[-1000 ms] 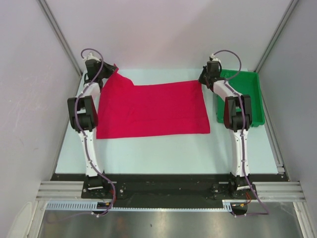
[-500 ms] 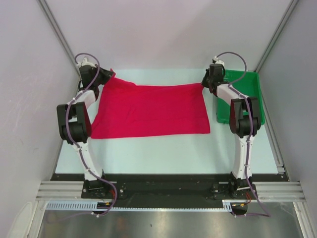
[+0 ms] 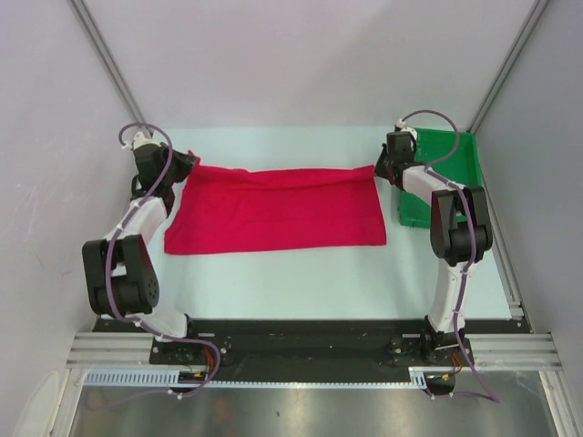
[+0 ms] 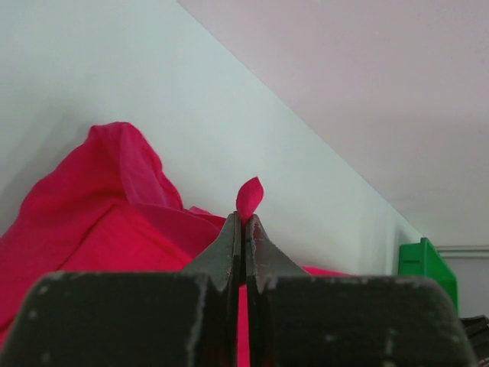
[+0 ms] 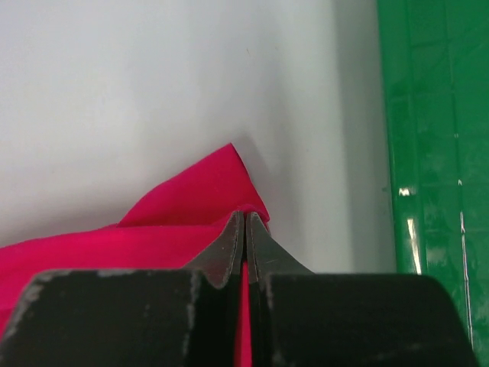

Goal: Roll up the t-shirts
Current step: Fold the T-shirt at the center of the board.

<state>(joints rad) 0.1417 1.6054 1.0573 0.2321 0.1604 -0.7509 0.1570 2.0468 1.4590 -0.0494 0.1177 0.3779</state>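
The crimson-red t-shirt point(image 3: 278, 209) lies across the middle of the table, folded into a wide band, its far edge lifted. My left gripper point(image 3: 189, 164) is shut on the shirt's far left corner; in the left wrist view a tip of red cloth point(image 4: 249, 197) sticks out above the closed jaws of the left gripper point(image 4: 243, 219). My right gripper point(image 3: 378, 168) is shut on the far right corner; in the right wrist view red fabric point(image 5: 195, 202) is pinched between the closed jaws of the right gripper point(image 5: 244, 216).
A green tray point(image 3: 451, 177) stands at the right, just beyond the right gripper; its wall shows in the right wrist view point(image 5: 432, 153) and in the left wrist view point(image 4: 424, 264). Grey walls enclose the table on three sides.
Both grippers have pulled the shirt's far edge toward the near side, so the red band is narrower front to back. The left arm has swung out to the left.
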